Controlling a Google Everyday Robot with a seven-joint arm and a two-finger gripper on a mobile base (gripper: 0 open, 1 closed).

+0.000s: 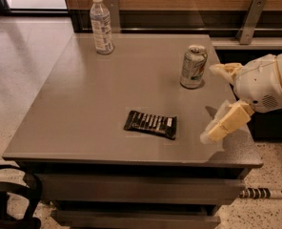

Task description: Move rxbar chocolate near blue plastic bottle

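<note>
The rxbar chocolate (150,124) is a flat black wrapped bar with white lettering, lying flat near the front middle of the grey table (84,109). The blue plastic bottle (101,25), clear with a white cap and pale label, stands upright at the table's far left corner. My gripper (210,104) comes in from the right over the table's right edge, to the right of the bar and apart from it. Its cream fingers (224,123) are spread wide and hold nothing.
A silver soda can (193,67) stands upright at the back right of the table, just beside my upper finger. A wooden wall with metal brackets (248,13) runs behind the table. A black cable loop (12,194) lies on the floor at front left.
</note>
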